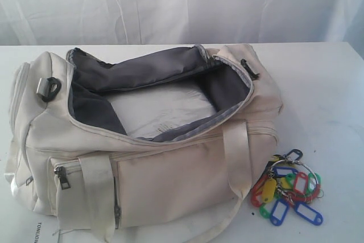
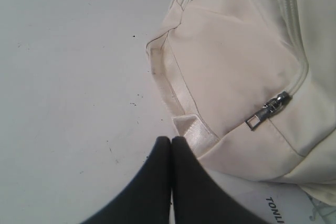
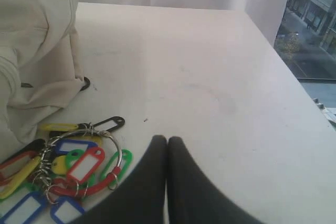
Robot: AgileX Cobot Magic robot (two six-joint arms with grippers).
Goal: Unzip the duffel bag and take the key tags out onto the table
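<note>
The cream duffel bag (image 1: pixel 170 180) lies on the white table (image 1: pixel 318 83) with its main zip open and the grey lining showing. The bunch of key tags (image 1: pixel 287 192) rests on the table by the bag's front right corner, outside it. In the right wrist view the key tags (image 3: pixel 68 166) lie beside my right gripper (image 3: pixel 167 139), which is shut and holds nothing. My left gripper (image 2: pixel 171 139) is shut and empty, hanging over the table (image 2: pixel 68 103) by the duffel bag (image 2: pixel 236 66), near a webbing end. Neither arm shows in the exterior view.
A dark zip pull (image 2: pixel 268 109) sits on the bag's side pocket. A black strap clip (image 1: pixel 50 88) is on the bag's left end. White curtains (image 1: pixel 182 4) hang behind the table. The table's far edge and a window (image 3: pixel 310 19) show in the right wrist view.
</note>
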